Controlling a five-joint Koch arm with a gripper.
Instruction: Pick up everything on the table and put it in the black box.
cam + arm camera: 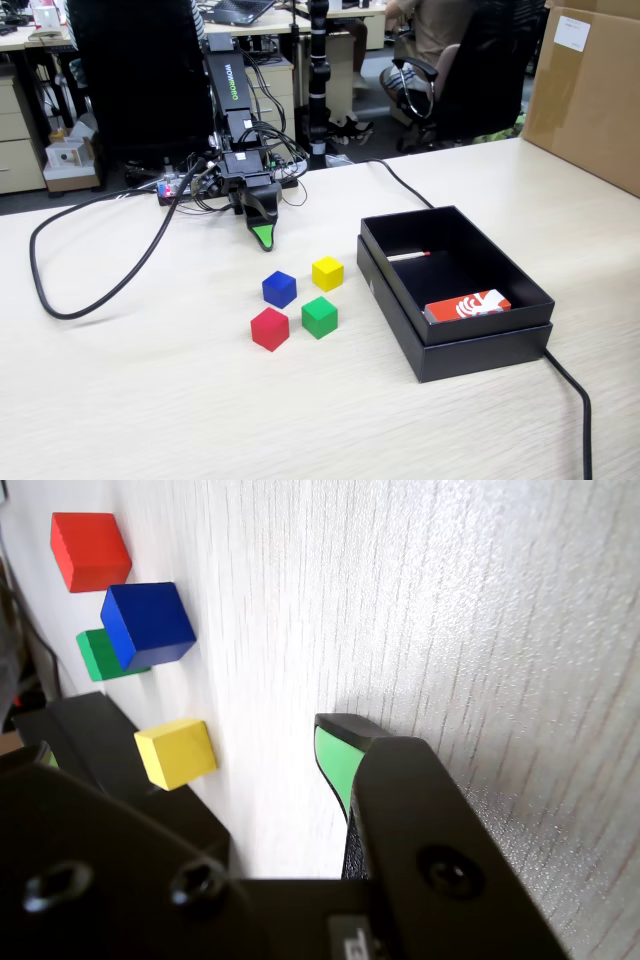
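Four small cubes sit in a cluster on the table point(150, 400): blue point(279, 289), yellow point(327, 273), red point(269, 329) and green point(319, 317). The black box point(470, 355) stands to their right in the fixed view. My gripper point(262, 238) points down at the tabletop just behind the cluster, nearest the blue cube, touching none. In the wrist view the gripper point(190, 742) is open, its green-padded fingertip point(335, 760) at the right and nothing between the jaws. Ahead of it lie the yellow point(176, 753), blue point(147, 623), green point(97, 657) and red point(90, 550) cubes, with the box point(100, 730) at the left.
A red-orange and white card point(467, 305) and a thin white stick point(408, 256) lie inside the box. Black cables loop over the table at the left point(100, 290) and run past the box at the right point(575, 400). A brown carton point(590, 90) stands at the back right.
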